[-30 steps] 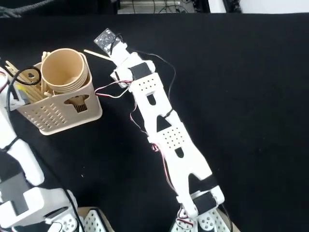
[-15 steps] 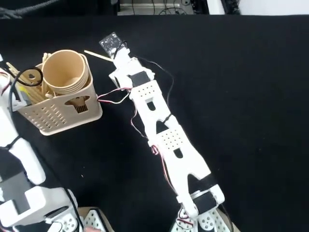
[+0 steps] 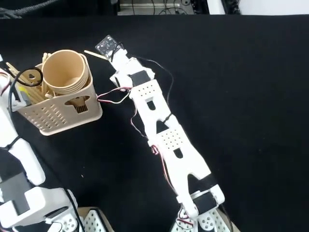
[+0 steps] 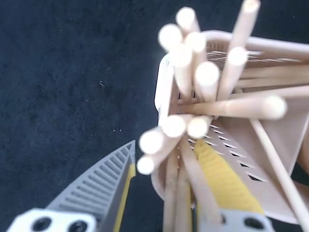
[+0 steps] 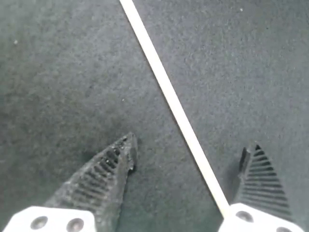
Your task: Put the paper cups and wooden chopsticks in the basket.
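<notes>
A beige slotted basket (image 3: 72, 112) stands at the table's left. Stacked paper cups (image 3: 64, 70) sit upright in it, with several wooden chopsticks (image 3: 30, 92) leaning in its left part. In the left wrist view my left gripper (image 4: 164, 145) is open astride the basket wall (image 4: 163, 92), one finger outside and one inside beside the chopstick bundle (image 4: 193, 72). One loose chopstick (image 3: 95, 54) lies on the black table just right of the basket. My right gripper (image 5: 188, 154) hangs open low over this chopstick (image 5: 166, 99), which runs between the fingers, closer to one of them.
The table is covered in black cloth (image 3: 241, 87), with wide free room to the right of the right arm (image 3: 164, 130). The left arm (image 3: 17, 150) rises along the left edge. Loose servo cables (image 3: 111, 89) hang near the basket's right side.
My right gripper has shifted slightly around the loose chopstick's end. The left arm, the basket and its contents have barely moved.
</notes>
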`<move>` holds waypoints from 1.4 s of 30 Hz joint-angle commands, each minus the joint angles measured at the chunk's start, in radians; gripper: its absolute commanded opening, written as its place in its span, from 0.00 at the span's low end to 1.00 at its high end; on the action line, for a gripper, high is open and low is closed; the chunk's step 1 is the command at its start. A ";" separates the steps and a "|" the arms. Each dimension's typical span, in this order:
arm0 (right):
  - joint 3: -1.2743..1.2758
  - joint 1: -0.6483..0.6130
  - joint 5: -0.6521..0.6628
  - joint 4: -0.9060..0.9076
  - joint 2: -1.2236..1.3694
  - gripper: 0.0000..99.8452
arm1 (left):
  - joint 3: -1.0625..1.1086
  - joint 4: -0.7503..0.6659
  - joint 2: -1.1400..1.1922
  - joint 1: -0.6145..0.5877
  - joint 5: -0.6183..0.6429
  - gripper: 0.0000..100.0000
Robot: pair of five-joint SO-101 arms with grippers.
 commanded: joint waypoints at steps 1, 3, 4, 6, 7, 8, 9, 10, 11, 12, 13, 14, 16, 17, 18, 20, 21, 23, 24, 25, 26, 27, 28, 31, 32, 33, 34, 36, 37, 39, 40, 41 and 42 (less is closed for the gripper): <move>-0.008 -0.005 0.023 0.032 -0.036 0.35 | 0.036 0.003 -0.014 0.007 -0.043 0.19; -0.007 -0.005 0.023 0.034 -0.038 0.35 | 0.042 0.003 -0.014 0.007 -0.046 0.19; -0.005 -0.005 0.023 0.034 -0.038 0.35 | 0.042 0.003 -0.014 0.004 -0.048 0.19; -0.005 -0.005 0.021 0.035 -0.038 0.35 | 0.039 -0.003 -0.014 0.002 -0.048 0.19; -0.004 -0.005 0.021 0.037 -0.038 0.34 | 0.044 -0.015 -0.014 0.001 -0.048 0.19; -0.004 -0.005 0.023 0.043 -0.039 0.31 | 0.044 -0.021 -0.014 0.001 -0.048 0.19; -0.004 -0.005 0.023 0.046 -0.039 0.26 | 0.044 -0.023 -0.014 0.001 -0.048 0.19; -0.004 -0.005 0.023 0.048 -0.039 0.20 | 0.044 -0.023 -0.014 0.001 -0.048 0.19; -0.004 -0.003 0.015 0.049 -0.041 0.13 | 0.044 -0.023 -0.014 0.001 -0.048 0.19; -0.004 0.000 0.015 0.051 -0.041 0.05 | 0.044 -0.023 -0.014 0.001 -0.048 0.19; -0.004 0.002 0.014 0.054 -0.041 0.00 | 0.044 -0.023 -0.014 0.001 -0.048 0.19; -0.005 0.002 0.015 0.063 -0.041 0.04 | 0.044 -0.023 -0.014 0.001 -0.048 0.19; -0.012 0.002 0.015 0.086 -0.044 0.05 | 0.044 -0.023 -0.014 0.001 -0.048 0.19; -0.013 0.002 0.018 0.098 -0.045 0.03 | 0.044 -0.023 -0.014 0.001 -0.048 0.19; -0.015 0.003 0.021 0.106 -0.045 0.01 | 0.044 -0.023 -0.014 0.001 -0.048 0.19; -0.015 0.003 0.023 0.114 -0.047 0.02 | 0.044 -0.025 -0.014 0.001 -0.048 0.19; -0.015 0.002 0.023 0.120 -0.047 0.01 | 0.044 -0.025 -0.014 0.001 -0.048 0.19; -0.016 -0.003 0.025 0.146 -0.054 0.01 | 0.044 -0.025 -0.014 0.001 -0.048 0.19; -0.016 -0.006 0.034 0.161 -0.065 0.01 | 0.044 -0.025 -0.014 0.001 -0.048 0.19; -0.015 -0.009 0.055 0.183 -0.076 0.01 | 0.044 -0.025 -0.014 0.001 -0.048 0.19; -0.015 -0.011 0.091 0.215 -0.085 0.01 | 0.044 -0.025 -0.014 0.001 -0.048 0.19; -0.015 -0.015 0.138 0.250 -0.094 0.01 | 0.044 -0.025 -0.014 0.001 -0.048 0.19; -0.015 -0.025 0.186 0.282 -0.099 0.01 | 0.044 -0.025 -0.014 0.001 -0.048 0.19; -0.015 -0.057 0.305 0.356 -0.105 0.01 | 0.045 -0.025 -0.011 0.001 -0.048 0.19; -0.015 -0.068 0.325 0.374 -0.107 0.01 | 0.045 -0.025 -0.011 -0.001 -0.048 0.19; -0.016 -0.072 0.334 0.387 -0.110 0.01 | 0.045 -0.023 -0.011 -0.001 -0.048 0.19; -0.016 -0.075 0.344 0.399 -0.111 0.01 | 0.045 -0.023 -0.012 -0.001 -0.048 0.19; -0.016 -0.075 0.345 0.419 -0.122 0.01 | 0.045 -0.021 -0.014 -0.001 -0.048 0.19; -0.016 -0.077 0.345 0.439 -0.137 0.01 | 0.045 -0.021 -0.014 -0.001 -0.048 0.19; -0.016 -0.078 0.345 0.497 -0.173 0.01 | 0.045 -0.023 -0.014 0.001 -0.048 0.19; -0.015 -0.080 0.347 0.523 -0.194 0.01 | 0.045 -0.023 -0.014 0.001 -0.048 0.19; -0.015 -0.084 0.347 0.542 -0.209 0.01 | 0.045 -0.023 -0.014 0.002 -0.048 0.19; -0.012 -0.086 0.347 0.555 -0.225 0.01 | 0.045 -0.023 -0.014 0.004 -0.048 0.19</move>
